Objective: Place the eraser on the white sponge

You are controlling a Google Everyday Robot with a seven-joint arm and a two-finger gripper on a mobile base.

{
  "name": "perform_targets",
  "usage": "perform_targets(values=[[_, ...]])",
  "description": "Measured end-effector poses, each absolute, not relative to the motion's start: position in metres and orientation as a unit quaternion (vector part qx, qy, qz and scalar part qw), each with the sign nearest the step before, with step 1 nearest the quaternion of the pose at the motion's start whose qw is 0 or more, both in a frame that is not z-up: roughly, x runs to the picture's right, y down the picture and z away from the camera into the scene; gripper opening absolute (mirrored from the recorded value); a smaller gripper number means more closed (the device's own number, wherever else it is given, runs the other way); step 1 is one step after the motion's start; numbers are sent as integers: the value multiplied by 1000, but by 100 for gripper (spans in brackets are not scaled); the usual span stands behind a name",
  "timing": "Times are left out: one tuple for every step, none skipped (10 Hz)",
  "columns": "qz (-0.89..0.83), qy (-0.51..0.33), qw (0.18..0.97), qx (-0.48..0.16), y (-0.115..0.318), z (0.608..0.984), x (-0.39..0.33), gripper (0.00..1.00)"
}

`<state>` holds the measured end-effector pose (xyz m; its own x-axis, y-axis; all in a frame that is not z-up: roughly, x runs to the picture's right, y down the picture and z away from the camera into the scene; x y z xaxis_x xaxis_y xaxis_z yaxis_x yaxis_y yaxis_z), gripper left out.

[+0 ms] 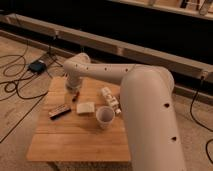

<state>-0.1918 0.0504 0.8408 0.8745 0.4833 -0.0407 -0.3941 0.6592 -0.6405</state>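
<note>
Bench: wooden top, seen from its near edge.

End effector: low over the far left corner of the bench, at the end of the white arm that sweeps in from the right. We read its jaws as standing wide apart, and we see nothing held between them.

Eraser: lying flat close to the left edge, about midway along it, light face up. It is apart from the end effector.

White sponge: flat on the bench, just beside the eraser on the side away from the left edge. We see a small gap between the two, and its top is bare.

Small reddish piece: between the end effector and the sponge. It does not touch the sponge; we cannot tell whether it touches the end effector.

Paper cup: upright, just beside the sponge, toward the right edge.

White carton: lying behind the cup, toward the far edge.

Floor past the left edge: dark cables and a small box.
</note>
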Motion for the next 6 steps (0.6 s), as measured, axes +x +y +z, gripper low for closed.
perform_targets(values=[[234, -66, 912, -329, 52, 842, -190, 71], [221, -63, 918, -323, 54, 843, -188, 71], [206, -60, 923, -319, 57, 844, -187, 71], [181, -55, 931, -313, 62, 845, -189, 71], [155, -51, 937, -308, 67, 845, -192, 71], [128, -48, 943, -304, 72, 845, -198, 71]])
